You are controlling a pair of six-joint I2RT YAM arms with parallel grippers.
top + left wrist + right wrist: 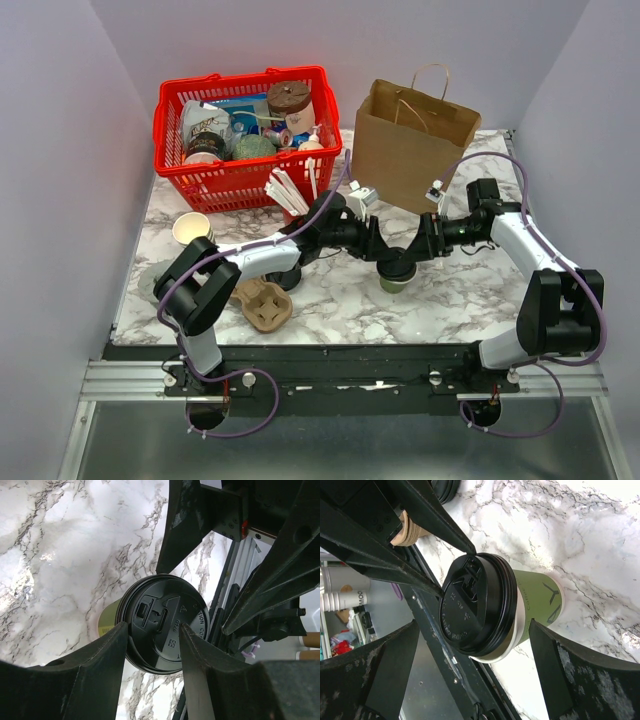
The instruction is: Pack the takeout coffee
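1. Looking down from the top view, both arms meet in the middle of the frame, right at the takeout coffee (398,272). It stands upright on the marble table (330,300), just below the brown paper bag (410,145).
2. Left end effector (154,627) is roughly half open and clamped round nothing. In the left wrist view its fingers (112,655) sit across the face of the black lid, set narrower than the lid itself. The right wrist view shows those tips touching the lid's top at the upper left of the cup.
3. My read is that it is pinning the cup down or pressing the lid home, so nothing slides while the other arm lines up.
4. Right end effector (474,625) has its jaws spread as wide as they go, one finger at lower left of its frame and the other at lower right. The cup lies between them with a clear gap on the left side only, so it holds nothing.
5. That straddle looks like the set-up for a side grip on the green cup wall, below the lid.
6. The bag stands mouth up with its handles raised, close behind the cup, which would make the lift across a short one.
7. The red basket (240,78) at upper left and the cardboard cup carrier (265,305) at lower left are well apart from the cup.
8. One thing to watch is that a hard squeeze on a paper wall could buckle it or pop the lid
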